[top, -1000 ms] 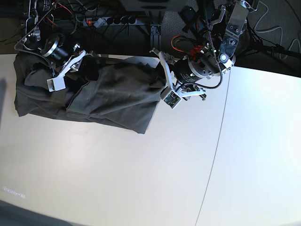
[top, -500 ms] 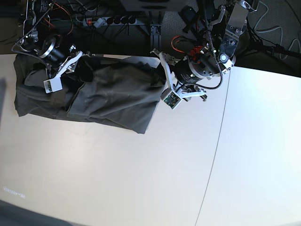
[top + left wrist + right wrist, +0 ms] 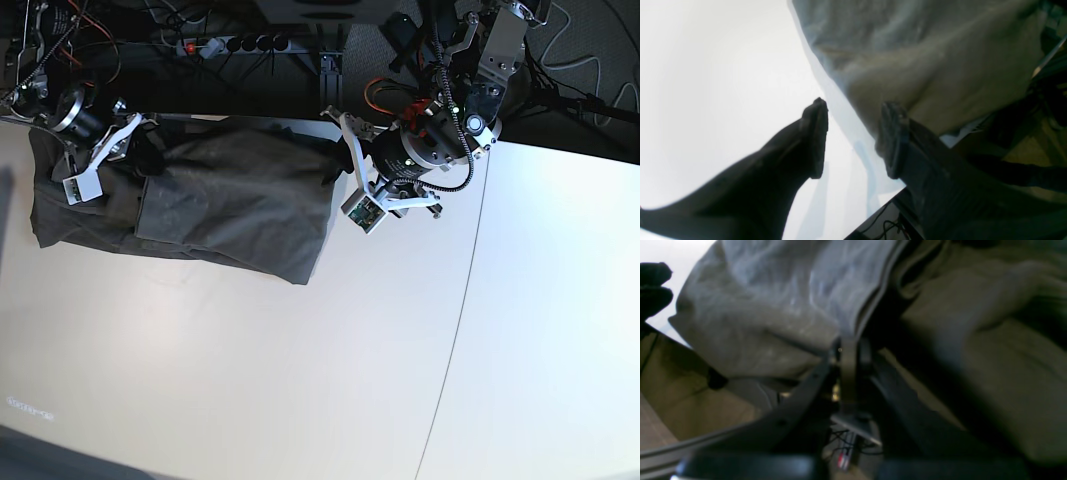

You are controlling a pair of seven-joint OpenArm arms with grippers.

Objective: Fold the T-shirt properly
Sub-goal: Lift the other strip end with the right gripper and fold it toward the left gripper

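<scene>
olive t-shirt (image 3: 923,60) just beside parted left fingers (image 3: 815,136)

The T-shirt (image 3: 230,205) is dark olive-grey and bunched into a rough wide band along the far edge of the white tabletop (image 3: 300,360), nowhere near flat. Lots of creases, a thicker lumpy pile at its left end, and its right edge hangs at a slant.

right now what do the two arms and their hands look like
Both arms are black and silver metal with thick round motor housings and loose black cables. The left hand has black fingers, a small green-marked block at its wrist, and red wires behind it. The right hand carries a white block; its fingers look dark.
</scene>
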